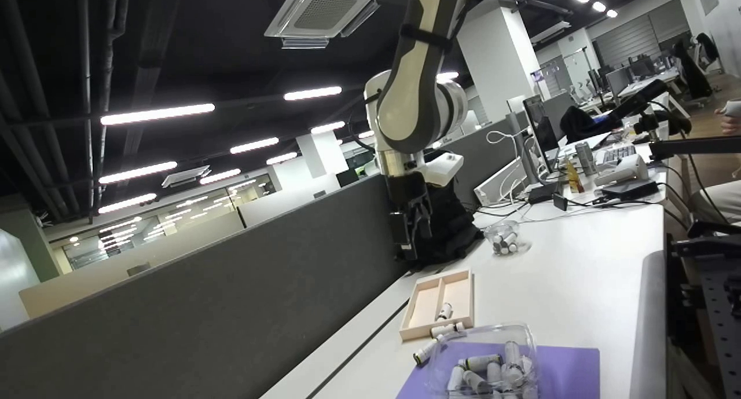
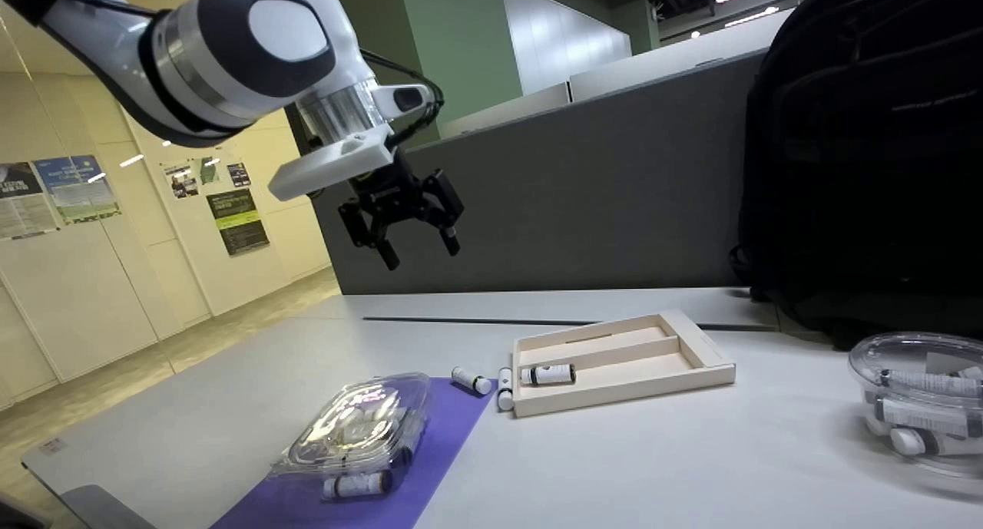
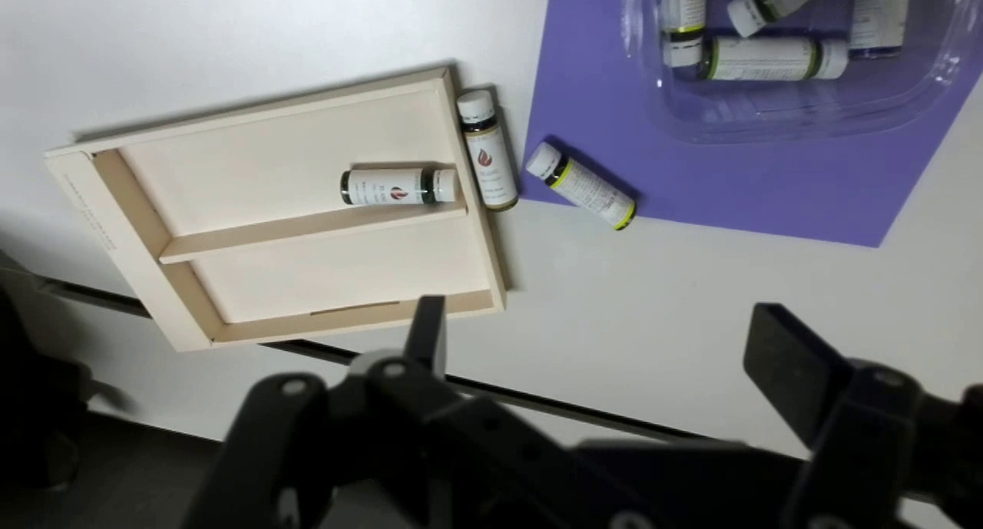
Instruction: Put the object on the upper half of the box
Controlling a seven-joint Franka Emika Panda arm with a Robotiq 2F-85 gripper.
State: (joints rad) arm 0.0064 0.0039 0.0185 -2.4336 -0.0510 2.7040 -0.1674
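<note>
Presently: wooden box (image 3: 127, 241), one bottle (image 3: 392, 186) lying within.
My gripper (image 2: 421, 254), spread wide, hangs above the white table (image 2: 614, 460).

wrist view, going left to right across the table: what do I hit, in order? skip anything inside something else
Wooden box → bottle beside the box → yellow-banded bottle at the purple sheet's edge → clear container. The purple sheet lies under some of these, so it gets no slot.

Below the black two-fingered gripper (image 2: 421, 255), the flat rectangular wooden box (image 3: 307, 231) is pale tan, the flat sheet (image 3: 722, 183) purple.
</note>
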